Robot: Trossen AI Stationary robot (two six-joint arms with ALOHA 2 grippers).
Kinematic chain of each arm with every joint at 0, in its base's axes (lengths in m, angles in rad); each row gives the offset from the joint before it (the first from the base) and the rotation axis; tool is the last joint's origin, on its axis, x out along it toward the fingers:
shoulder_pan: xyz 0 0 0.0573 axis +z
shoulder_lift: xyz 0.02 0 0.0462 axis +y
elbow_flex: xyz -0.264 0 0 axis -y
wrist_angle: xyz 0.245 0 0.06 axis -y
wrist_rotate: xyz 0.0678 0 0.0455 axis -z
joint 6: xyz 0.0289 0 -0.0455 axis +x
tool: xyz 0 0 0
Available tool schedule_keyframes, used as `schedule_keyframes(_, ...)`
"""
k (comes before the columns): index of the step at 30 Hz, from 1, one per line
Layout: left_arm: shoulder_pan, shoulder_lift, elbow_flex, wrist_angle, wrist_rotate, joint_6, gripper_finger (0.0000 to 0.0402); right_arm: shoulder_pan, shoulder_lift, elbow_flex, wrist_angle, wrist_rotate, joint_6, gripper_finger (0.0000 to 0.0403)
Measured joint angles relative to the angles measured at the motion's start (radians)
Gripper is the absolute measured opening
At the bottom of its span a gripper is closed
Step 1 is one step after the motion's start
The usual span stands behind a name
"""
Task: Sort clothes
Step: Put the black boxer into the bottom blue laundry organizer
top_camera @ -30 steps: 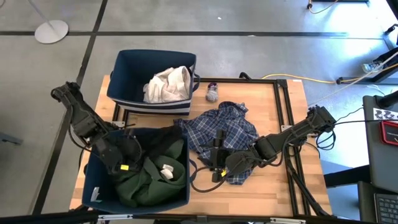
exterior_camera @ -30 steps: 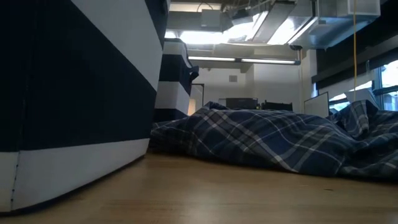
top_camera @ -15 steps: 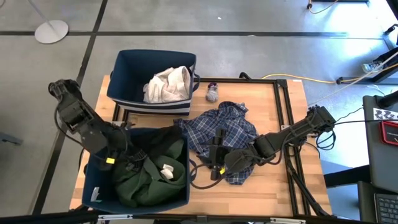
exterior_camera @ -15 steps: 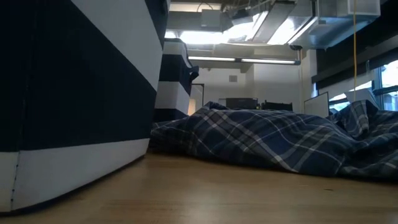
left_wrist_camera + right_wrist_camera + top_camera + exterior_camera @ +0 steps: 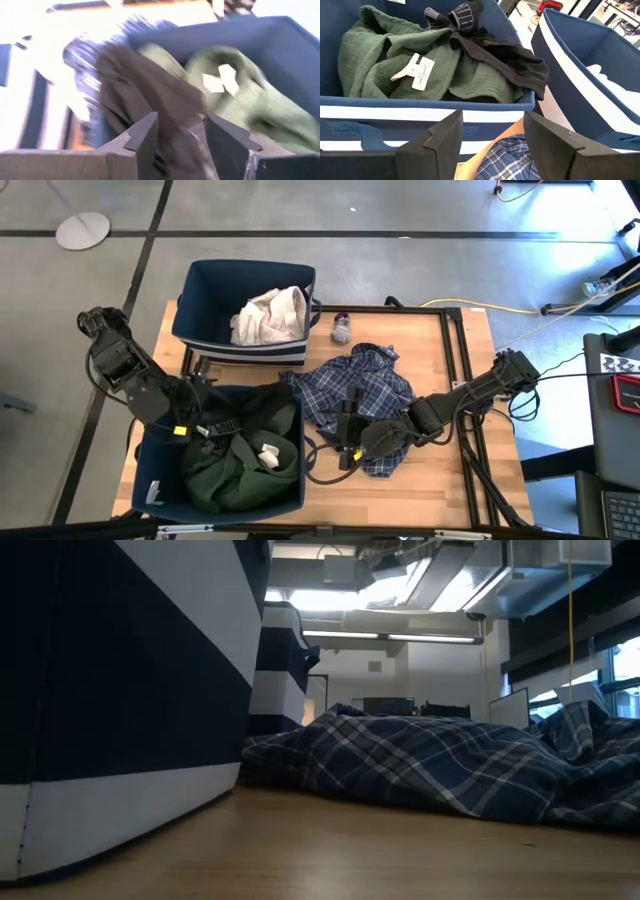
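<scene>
Left tool: the left tool (image 5: 207,429) hung over the near bin (image 5: 150,480), its fingers open and empty above a dark grey garment (image 5: 150,95) and the green cloth.
Right tool: the right tool (image 5: 345,442) lay low over the blue plaid shirt (image 5: 360,388), just beside the near bin, fingers (image 5: 445,135) set apart with nothing between them.
Near bin: the navy bin with a white band held a dark green garment (image 5: 240,455) carrying a white tag (image 5: 415,70); the dark grey garment (image 5: 505,55) lay across its top, toward the rim (image 5: 420,100) nearest the far bin.
Far bin: a second navy bin (image 5: 200,290), beyond the near bin, held a white and cream garment (image 5: 270,315).
Plaid shirt: it was crumpled on the wooden worktop (image 5: 440,480) beside the near bin, and filled the low view (image 5: 430,765).
Sock: a small grey-purple sock (image 5: 341,330) lay on the worktop just beside the far bin, well apart from the near bin.
</scene>
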Motion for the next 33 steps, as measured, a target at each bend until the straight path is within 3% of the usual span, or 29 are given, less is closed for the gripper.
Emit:
schedule_keyframes(3,0.000,0.001,-0.029,0.070,-0.135,0.045,0.0152,0.000,0.000,0.000,0.000,0.000,0.000,0.0209)
schedule_keyframes(5,0.006,0.005,-0.061,0.136,-0.169,0.081,0.0152,0.000,0.000,0.000,0.000,0.000,0.000,0.0209)
schedule_keyframes(14,0.064,0.047,-0.240,0.328,-0.172,0.134,0.0152,0.000,0.000,0.000,-0.001,0.000,0.000,0.0209)
schedule_keyframes(33,0.089,0.098,-0.440,0.395,-0.157,0.062,0.0153,0.000,0.000,0.000,-0.001,0.000,0.000,0.0209)
